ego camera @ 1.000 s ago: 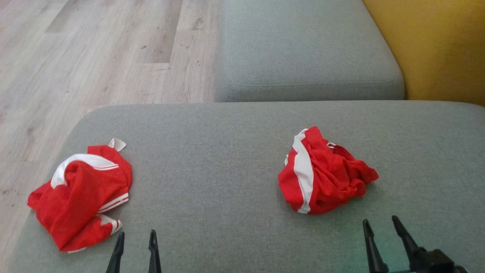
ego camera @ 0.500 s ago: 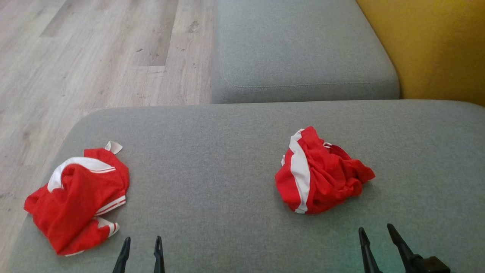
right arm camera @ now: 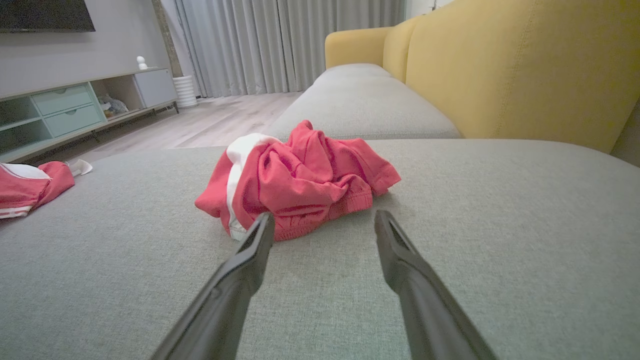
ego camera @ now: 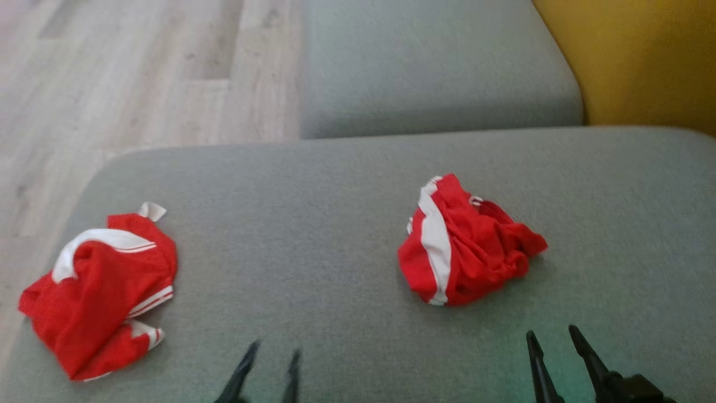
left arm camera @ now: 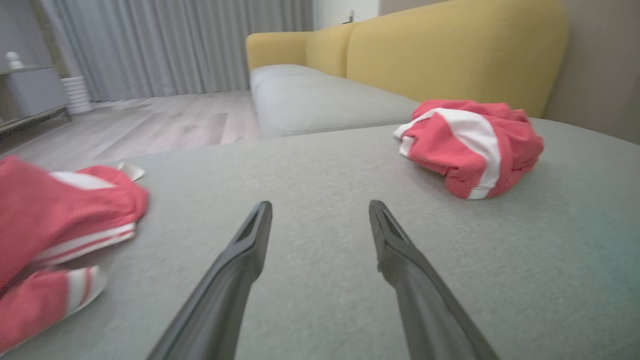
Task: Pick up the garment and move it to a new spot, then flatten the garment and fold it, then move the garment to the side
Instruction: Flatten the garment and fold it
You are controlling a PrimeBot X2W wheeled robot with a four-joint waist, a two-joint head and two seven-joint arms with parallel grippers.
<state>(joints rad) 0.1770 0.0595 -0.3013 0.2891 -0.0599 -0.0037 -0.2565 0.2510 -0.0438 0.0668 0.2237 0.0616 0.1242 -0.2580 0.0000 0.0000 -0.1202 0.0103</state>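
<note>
The garment point(ego camera: 95, 291), a crumpled red mesh jersey with a white shoulder panel and red-and-white striped trim, lies at the left end of the grey cushion point(ego camera: 313, 224). It also shows in the left wrist view, garment point(left arm camera: 60, 220), and far left in the right wrist view, garment point(right arm camera: 25, 185). My left gripper point(ego camera: 274, 350) is open and empty, right of the jersey and apart from it; its fingers point(left arm camera: 250, 250) hover over bare cushion. My right gripper point(ego camera: 550, 333) is open and empty, near the front edge at the right.
A second crumpled red piece with a white side stripe point(ego camera: 464, 246) lies right of centre, just ahead of the right gripper point(right arm camera: 325, 215). Behind are another grey seat cushion point(ego camera: 436, 61) and a yellow backrest point(ego camera: 649, 56). Wooden floor point(ego camera: 112, 84) lies left of the cushion's edge.
The head camera has shifted, sliding the scene left and up. My left gripper has moved right, away from the jersey, and is blurred. Both garments lie as before.
</note>
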